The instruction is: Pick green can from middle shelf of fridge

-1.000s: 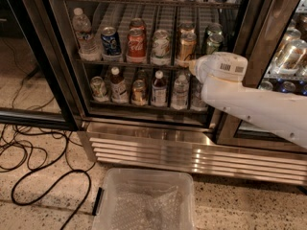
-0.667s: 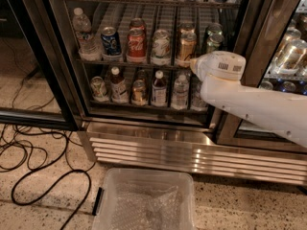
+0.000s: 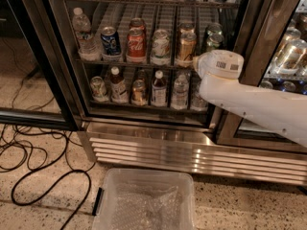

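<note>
Green can (image 3: 211,41) stands upright on middle shelf (image 3: 120,61); hand (image 3: 198,64) just beside it, open or closed unclear.

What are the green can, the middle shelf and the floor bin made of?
Green can: probably aluminium, shiny silver top. Middle shelf: grey metal wire, thin rods. Bin: clear plastic, see-through. Gripper: at the shelf's right end, near the can.

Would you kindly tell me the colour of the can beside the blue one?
Red: the red aluminium can, camera view. The tool hovers further right.
</note>
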`<state>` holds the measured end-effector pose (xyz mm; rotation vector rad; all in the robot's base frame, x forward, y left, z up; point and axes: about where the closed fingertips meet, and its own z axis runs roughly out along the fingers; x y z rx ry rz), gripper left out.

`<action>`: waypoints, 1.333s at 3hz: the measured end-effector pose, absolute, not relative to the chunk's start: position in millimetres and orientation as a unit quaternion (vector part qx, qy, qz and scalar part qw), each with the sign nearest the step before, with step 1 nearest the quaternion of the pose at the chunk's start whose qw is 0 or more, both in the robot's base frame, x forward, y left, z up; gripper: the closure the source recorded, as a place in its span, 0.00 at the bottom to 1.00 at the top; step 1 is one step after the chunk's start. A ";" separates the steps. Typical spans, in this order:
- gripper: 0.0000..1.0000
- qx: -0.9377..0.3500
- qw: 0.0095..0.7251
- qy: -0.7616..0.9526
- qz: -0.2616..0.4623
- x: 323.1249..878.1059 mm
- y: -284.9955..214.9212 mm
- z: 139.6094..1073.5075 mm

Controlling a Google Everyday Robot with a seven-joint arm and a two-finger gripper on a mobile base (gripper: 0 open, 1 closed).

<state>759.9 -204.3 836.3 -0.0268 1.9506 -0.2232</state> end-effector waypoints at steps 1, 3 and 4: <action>0.42 -0.005 0.558 0.824 -0.100 764.0 -208.6 837.9; 0.41 0.003 0.567 0.817 -0.108 771.8 -215.1 843.4; 0.40 0.004 0.569 0.815 -0.111 774.7 -217.1 843.4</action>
